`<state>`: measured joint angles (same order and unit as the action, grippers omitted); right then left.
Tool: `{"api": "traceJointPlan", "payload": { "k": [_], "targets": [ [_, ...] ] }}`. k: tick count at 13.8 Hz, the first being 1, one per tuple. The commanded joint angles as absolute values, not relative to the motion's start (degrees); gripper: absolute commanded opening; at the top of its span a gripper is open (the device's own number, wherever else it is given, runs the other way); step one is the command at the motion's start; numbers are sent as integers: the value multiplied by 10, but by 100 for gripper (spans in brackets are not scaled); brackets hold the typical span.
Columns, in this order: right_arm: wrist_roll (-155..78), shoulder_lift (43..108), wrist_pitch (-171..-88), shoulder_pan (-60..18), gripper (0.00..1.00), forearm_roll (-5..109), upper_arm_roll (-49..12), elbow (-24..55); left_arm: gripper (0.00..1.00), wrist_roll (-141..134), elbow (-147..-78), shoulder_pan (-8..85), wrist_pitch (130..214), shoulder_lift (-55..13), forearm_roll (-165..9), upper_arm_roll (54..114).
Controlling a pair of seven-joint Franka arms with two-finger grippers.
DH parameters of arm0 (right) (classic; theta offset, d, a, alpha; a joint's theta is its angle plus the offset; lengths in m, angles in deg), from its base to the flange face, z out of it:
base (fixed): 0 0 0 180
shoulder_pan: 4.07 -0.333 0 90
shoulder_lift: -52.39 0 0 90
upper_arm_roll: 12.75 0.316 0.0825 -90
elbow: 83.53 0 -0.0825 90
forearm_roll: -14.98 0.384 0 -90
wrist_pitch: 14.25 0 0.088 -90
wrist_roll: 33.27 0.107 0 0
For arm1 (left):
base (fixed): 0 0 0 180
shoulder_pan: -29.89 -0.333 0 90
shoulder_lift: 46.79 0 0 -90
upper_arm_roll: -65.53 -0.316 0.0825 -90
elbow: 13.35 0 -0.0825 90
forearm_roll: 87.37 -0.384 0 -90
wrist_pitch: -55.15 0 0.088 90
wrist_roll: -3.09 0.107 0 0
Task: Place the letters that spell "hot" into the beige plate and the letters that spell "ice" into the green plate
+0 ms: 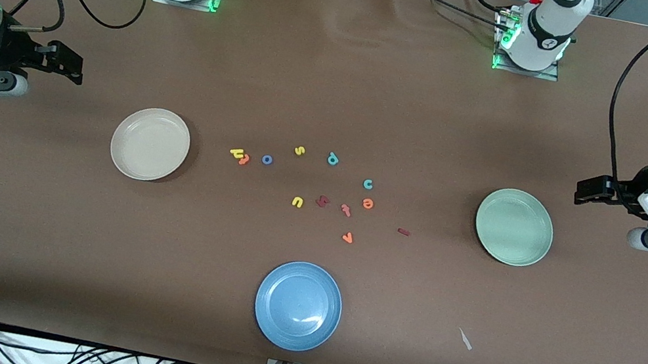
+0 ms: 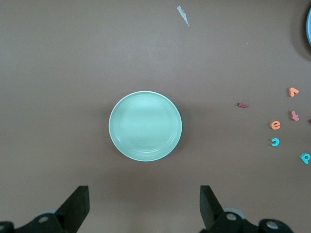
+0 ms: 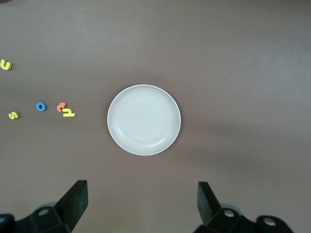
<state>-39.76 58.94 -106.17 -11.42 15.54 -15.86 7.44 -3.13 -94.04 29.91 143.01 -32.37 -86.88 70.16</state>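
On a brown table (image 1: 340, 91), both wide-open, empty grippers hover — left gripper (image 2: 145, 206) beside the green plate (image 2: 145, 125), right gripper (image 3: 142, 204) beside the beige plate (image 3: 144, 120).

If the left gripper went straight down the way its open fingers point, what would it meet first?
Probably bare table, just short of the green plate. In the left wrist view the left gripper hangs open and empty, with the plate ahead of its fingertips rather than between them, though depth is hard to judge.
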Motion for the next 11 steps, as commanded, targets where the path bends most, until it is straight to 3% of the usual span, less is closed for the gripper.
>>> {"api": "traceJointPlan", "payload": {
  "k": [1,11],
  "targets": [
    [-398,585,-1066,-110,100,152,-156,77,100,-23,-941,295,1436,-323,-862,704],
    [-396,586,-1064,-110,100,147,-157,77,100,-22,-941,295,1437,-321,-862,704]
  ]
}}
